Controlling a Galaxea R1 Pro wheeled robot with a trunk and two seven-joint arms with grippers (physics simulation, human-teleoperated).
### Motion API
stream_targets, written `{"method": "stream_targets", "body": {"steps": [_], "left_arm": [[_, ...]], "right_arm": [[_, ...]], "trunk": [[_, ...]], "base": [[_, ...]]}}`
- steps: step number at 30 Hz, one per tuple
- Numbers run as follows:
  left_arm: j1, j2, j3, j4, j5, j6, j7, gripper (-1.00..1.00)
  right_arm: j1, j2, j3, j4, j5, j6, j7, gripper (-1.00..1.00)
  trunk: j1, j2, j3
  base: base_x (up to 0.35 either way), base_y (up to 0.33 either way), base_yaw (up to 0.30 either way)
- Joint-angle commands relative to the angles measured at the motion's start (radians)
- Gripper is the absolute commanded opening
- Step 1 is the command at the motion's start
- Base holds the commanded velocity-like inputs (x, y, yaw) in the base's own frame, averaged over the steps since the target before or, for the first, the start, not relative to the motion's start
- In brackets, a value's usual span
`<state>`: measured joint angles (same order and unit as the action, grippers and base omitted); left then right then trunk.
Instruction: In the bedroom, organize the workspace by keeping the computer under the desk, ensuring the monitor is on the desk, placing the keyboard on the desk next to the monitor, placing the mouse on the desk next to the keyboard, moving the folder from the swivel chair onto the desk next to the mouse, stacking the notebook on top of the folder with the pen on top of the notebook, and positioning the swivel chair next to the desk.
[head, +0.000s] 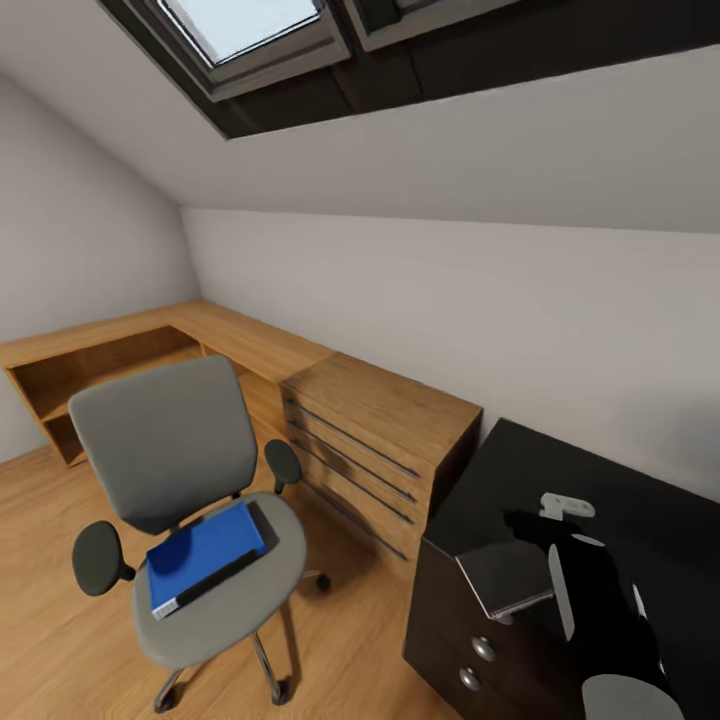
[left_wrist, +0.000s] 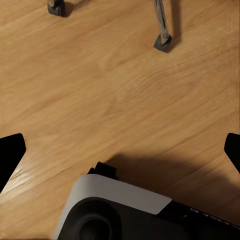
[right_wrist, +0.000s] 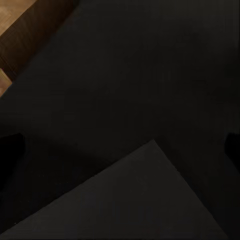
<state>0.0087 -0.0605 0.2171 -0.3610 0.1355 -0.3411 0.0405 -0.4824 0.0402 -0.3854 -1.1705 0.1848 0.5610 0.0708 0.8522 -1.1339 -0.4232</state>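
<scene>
A: Where is the flat bright blue folder with the black spine?

B: Lying flat on the seat of the grey upholstered swivel chair with dark padded armrests, well apart from the glossy black desk with silver-knobbed drawers.

A: How will it handle?

B: My guess is light, fairly stiff and a bit slick. It gives only 1 thin edge to pinch, so I'd take the black-edged long side nearest the seat's front.

A: The hands?

B: The left gripper hangs above the wooden floor, fingers spread wide, empty. The right gripper hovers over the desk, fingertips far apart, a flat grey sheet beneath; whether it's held, I can't tell.
</scene>
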Motion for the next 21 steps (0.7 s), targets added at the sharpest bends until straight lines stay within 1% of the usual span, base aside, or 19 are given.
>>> {"method": "stream_targets", "body": {"steps": [1, 5, 11, 21], "left_arm": [[0.001, 0.000, -0.003, -0.002, 0.009, -0.001, 0.002, 1.00], [0.001, -0.001, -0.002, -0.001, 0.009, -0.001, 0.002, 1.00], [0.001, 0.000, -0.002, -0.001, 0.009, -0.001, 0.001, 1.00], [0.001, 0.001, -0.003, -0.001, 0.009, -0.001, 0.001, 1.00]], "right_arm": [[-0.001, 0.001, -0.003, -0.001, 0.010, 0.004, 0.007, 1.00], [-0.001, 0.007, -0.003, 0.000, 0.010, 0.003, 0.007, 1.00], [0.000, 0.037, -0.003, 0.000, 0.015, 0.001, 0.008, 1.00], [0.002, 0.042, -0.001, 0.000, 0.015, -0.001, 0.009, 1.00]], "trunk": [[0.000, -0.001, -0.001], [0.000, -0.001, -0.003], [0.000, -0.001, -0.006], [0.000, -0.001, -0.010]], "base": [[0.000, 0.000, 0.267], [0.000, 0.000, 0.267], [0.000, 0.000, 0.268], [0.000, 0.002, 0.268]]}}
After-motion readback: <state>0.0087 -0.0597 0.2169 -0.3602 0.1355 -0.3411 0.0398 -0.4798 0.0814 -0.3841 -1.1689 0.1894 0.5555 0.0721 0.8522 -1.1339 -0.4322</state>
